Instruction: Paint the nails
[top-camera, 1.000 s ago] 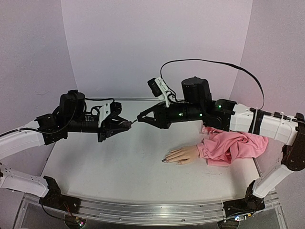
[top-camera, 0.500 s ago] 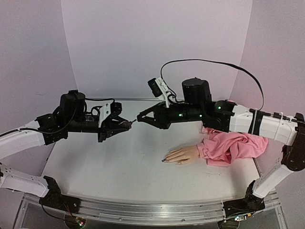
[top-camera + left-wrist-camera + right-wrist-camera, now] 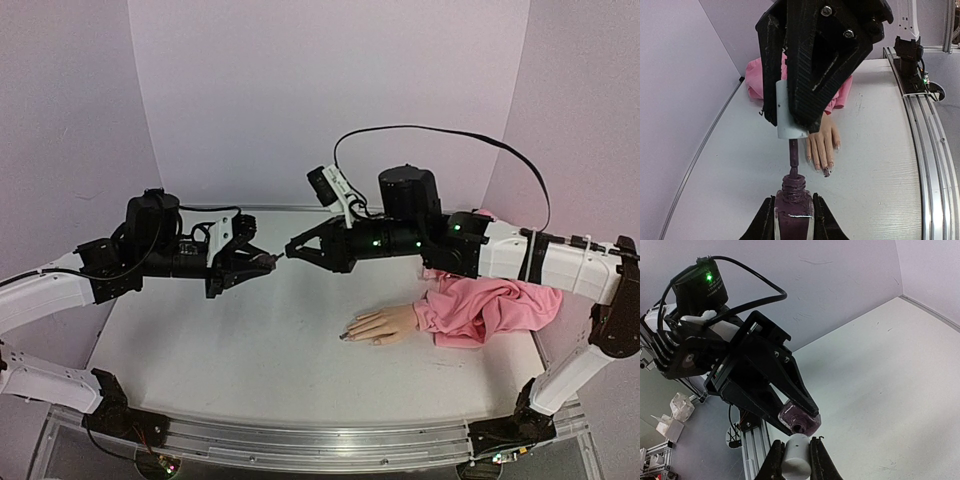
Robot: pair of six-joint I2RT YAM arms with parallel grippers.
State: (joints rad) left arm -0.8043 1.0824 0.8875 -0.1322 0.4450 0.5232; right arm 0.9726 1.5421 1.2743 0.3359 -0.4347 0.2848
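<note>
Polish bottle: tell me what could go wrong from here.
The brush on the cap sits in the neck of the bottle, both held in mid-air; misalignment between left gripper and right gripper could bend it or pry the bottle loose.
The bottle is open above the table; a tilt might spill polish.
A loaded brush could drip before reaching the nails.
</note>
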